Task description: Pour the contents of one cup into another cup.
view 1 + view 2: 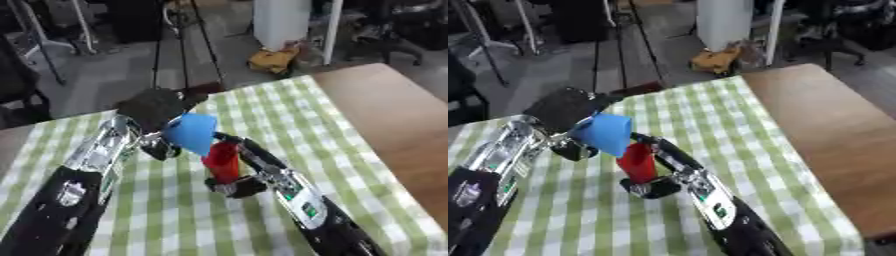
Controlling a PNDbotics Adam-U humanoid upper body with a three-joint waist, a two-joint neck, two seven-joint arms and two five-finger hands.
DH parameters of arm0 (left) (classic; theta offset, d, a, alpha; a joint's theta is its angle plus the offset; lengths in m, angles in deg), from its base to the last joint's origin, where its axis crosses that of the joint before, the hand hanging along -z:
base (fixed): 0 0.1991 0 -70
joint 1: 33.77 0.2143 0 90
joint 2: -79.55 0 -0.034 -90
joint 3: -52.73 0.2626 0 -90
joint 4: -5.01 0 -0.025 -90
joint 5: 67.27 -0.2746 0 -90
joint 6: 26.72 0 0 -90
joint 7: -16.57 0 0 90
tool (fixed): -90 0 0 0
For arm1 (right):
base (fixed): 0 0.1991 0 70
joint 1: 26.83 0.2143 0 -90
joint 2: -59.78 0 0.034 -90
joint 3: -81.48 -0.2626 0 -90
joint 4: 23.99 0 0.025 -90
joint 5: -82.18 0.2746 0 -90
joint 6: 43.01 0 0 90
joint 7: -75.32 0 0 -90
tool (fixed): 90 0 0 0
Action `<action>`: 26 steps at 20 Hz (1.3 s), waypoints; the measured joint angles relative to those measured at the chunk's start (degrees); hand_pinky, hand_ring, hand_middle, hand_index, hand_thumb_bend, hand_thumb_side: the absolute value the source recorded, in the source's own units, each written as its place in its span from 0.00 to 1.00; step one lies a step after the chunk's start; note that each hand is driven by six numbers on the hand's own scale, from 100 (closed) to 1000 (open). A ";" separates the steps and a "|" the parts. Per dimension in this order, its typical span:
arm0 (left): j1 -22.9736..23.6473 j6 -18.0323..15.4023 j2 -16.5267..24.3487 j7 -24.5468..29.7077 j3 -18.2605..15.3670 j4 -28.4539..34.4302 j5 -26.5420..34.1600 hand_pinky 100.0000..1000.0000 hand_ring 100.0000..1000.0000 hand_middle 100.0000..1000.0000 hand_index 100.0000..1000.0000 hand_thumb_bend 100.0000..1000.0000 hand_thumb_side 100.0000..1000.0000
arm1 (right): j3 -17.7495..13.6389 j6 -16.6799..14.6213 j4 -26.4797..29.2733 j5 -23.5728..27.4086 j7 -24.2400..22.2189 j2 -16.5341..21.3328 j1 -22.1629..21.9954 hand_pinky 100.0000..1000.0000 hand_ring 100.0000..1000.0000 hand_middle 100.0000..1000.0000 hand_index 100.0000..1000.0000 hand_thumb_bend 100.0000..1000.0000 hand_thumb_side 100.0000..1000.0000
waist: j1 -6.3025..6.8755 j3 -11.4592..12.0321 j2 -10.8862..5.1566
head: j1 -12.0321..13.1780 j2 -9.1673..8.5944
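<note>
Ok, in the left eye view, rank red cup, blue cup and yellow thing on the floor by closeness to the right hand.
1. Red cup, in the right hand.
2. Blue cup, tipped just above it, in the left hand.
3. Yellow thing, far off on the floor beyond the table.

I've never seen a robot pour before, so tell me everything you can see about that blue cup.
The blue cup is a plain light-blue tumbler, plastic by its look, wider at one end. The left hand holds it in the air, fingers curled round it, tilted steeply with its lower end right over the top of the red cup, which the right hand holds upright above the green-checked tablecloth. Its contents do not show.
</note>
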 measured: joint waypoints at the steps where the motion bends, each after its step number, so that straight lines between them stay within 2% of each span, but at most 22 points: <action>1: -0.04 -0.02 0.00 0.00 0.03 0.18 -0.32 0.52 0.36 0.30 0.71 0.59 0.00 | 0.02 0.00 0.00 0.00 0.00 0.00 0.00 0.70 0.19 0.40 0.98 0.00 0.02 | 0.00 0.00 0.00 | 0.06 0.00; 8: -0.47 -0.60 0.00 -0.22 0.55 1.10 -2.88 0.53 0.37 0.30 0.71 0.67 0.00 | 0.22 -0.01 0.00 0.00 0.01 0.00 0.00 0.70 0.19 0.40 0.98 0.00 0.02 | 0.01 0.01 -0.03 | 0.37 0.01; 26: -0.80 -0.86 -0.02 -0.89 0.76 2.40 -5.30 0.53 0.37 0.30 0.70 0.68 0.00 | 0.55 -0.02 0.00 0.01 0.01 0.00 0.00 0.70 0.19 0.40 0.98 0.00 0.03 | 0.16 -0.05 -0.16 | 0.55 0.01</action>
